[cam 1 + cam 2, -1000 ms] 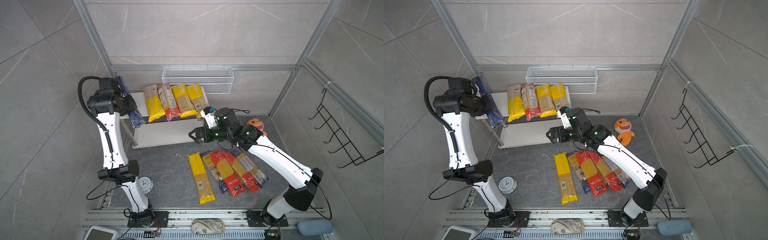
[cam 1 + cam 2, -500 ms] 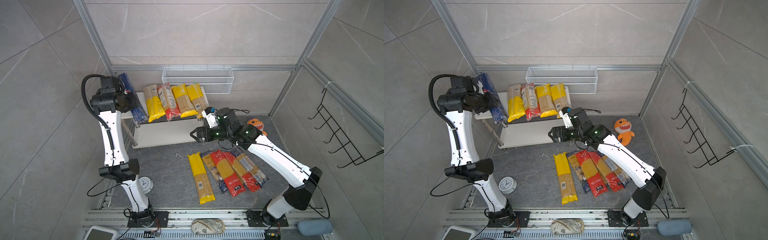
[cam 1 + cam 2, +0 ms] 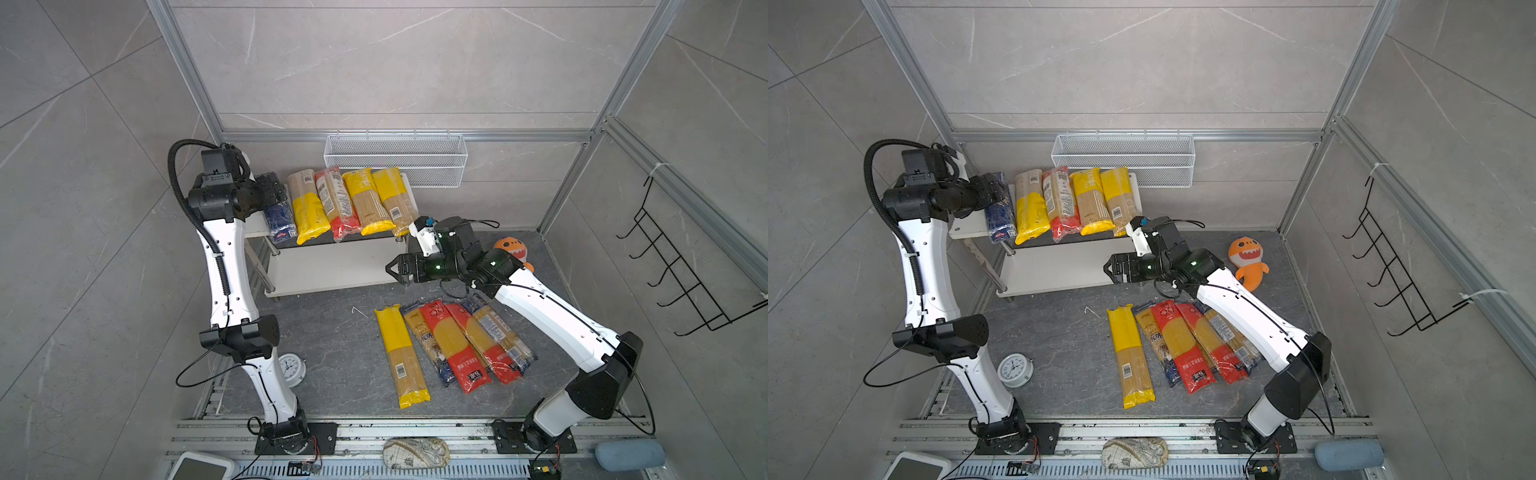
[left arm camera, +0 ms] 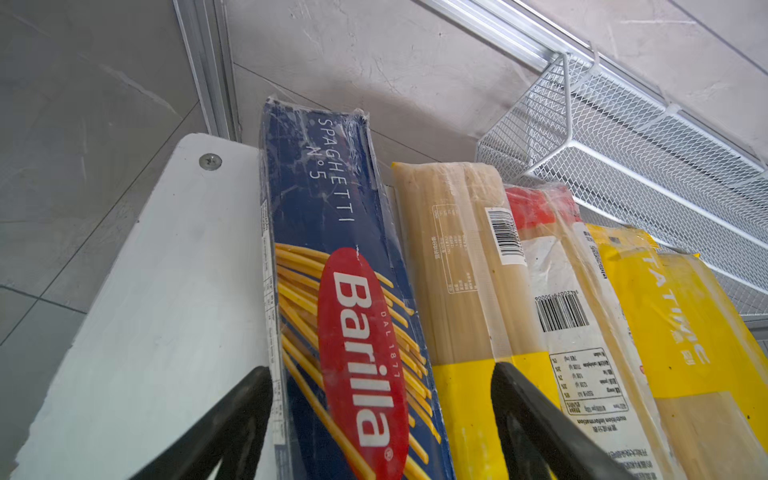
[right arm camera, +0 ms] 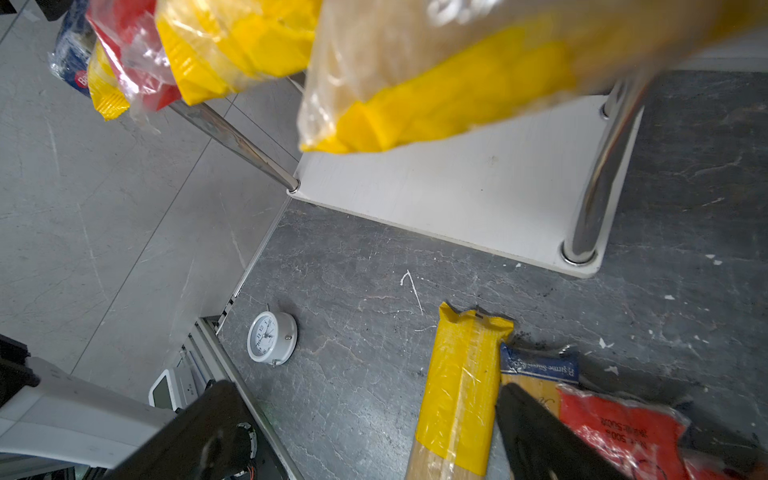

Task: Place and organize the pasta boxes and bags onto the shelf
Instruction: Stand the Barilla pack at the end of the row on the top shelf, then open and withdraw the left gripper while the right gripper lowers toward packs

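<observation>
The dark-blue Barilla pack (image 3: 280, 218) (image 4: 332, 208) lies at the left end of the shelf's top board (image 3: 255, 228) (image 4: 166, 291), beside several bagged packs (image 3: 368, 199). My left gripper (image 3: 274, 193) (image 4: 378, 368) hangs over the Barilla pack's near half, open. One finger stands by the pack's outer edge. The other is apart from it, over the neighbouring yellow-ended bag (image 4: 461, 395). My right gripper (image 3: 392, 270) (image 5: 365, 386) is open and empty above the floor, by the lower board's (image 3: 332, 266) (image 5: 457, 199) right front corner. Several more packs (image 3: 453, 345) lie side by side on the floor, a yellow one (image 5: 461, 399) leftmost.
An orange plush shark (image 3: 1246, 257) sits behind my right arm. A small white clock (image 3: 291, 365) (image 5: 270, 338) lies on the floor near my left arm's base. A white wire basket (image 3: 395, 160) hangs on the back wall above the shelf. A black wire rack (image 3: 665, 270) hangs on the right wall.
My left gripper laid the dark-blue pack from above the shelf's left end onto the top board beside the other packs, then opened. The right arm has barely moved.
</observation>
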You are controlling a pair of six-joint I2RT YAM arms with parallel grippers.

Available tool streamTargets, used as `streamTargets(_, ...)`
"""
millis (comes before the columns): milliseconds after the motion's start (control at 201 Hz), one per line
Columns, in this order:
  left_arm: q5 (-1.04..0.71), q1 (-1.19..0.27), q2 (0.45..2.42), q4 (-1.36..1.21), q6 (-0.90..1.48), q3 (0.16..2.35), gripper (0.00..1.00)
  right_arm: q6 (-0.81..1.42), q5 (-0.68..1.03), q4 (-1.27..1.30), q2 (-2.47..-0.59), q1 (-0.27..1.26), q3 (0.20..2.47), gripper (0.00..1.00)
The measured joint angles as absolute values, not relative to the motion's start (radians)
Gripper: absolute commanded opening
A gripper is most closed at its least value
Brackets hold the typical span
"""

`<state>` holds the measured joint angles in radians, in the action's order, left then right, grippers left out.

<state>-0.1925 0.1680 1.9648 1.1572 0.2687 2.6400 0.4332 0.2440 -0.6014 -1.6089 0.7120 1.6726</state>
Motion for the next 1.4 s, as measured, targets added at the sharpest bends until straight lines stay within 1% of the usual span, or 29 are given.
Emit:
streamTargets(159,-0.191,0.168,1.906,1.156,0.276,2.59,0.88,0.433,0.251,-0.601,-1.587,0.712,1.653,1.0)
streamTargets(324,-0.188,0.168,1.718,1.144,0.314,2.42,0.89,0.433,0.25,-0.6,-1.517,0.712,1.612,1.0)
streamTargets(453,-0.183,0.168,1.511,1.121,0.358,2.228,0.91,0.433,0.243,-0.601,-1.444,0.712,1.562,1.0)
streamTargets(657,-0.188,0.162,1.196,1.11,0.439,1.871,0.92,0.432,0.216,-0.608,-1.332,0.712,1.453,1.0)
streamTargets(796,-0.203,0.133,1.038,1.113,0.486,1.636,0.92,0.432,0.202,-0.624,-1.251,0.712,1.37,1.0)
streamTargets(891,-0.218,0.09,0.969,1.111,0.518,1.494,0.92,0.433,0.194,-0.63,-1.193,0.712,1.314,1.0)
streamTargets(1010,-0.205,-0.025,0.911,1.1,0.564,1.325,0.92,0.437,0.184,-0.635,-1.119,0.712,1.237,1.0)
streamTargets(1150,-0.134,-0.243,0.895,1.06,0.64,1.155,0.92,0.46,0.175,-0.64,-1.045,0.712,1.146,1.0)
streamTargets(1299,-0.019,-0.527,0.985,0.979,0.731,1.065,0.93,0.492,0.176,-0.64,-0.995,0.715,1.049,1.0)
streamTargets(1404,0.035,-0.664,1.079,0.897,0.784,1.028,0.94,0.519,0.176,-0.645,-0.951,0.722,0.978,1.0)
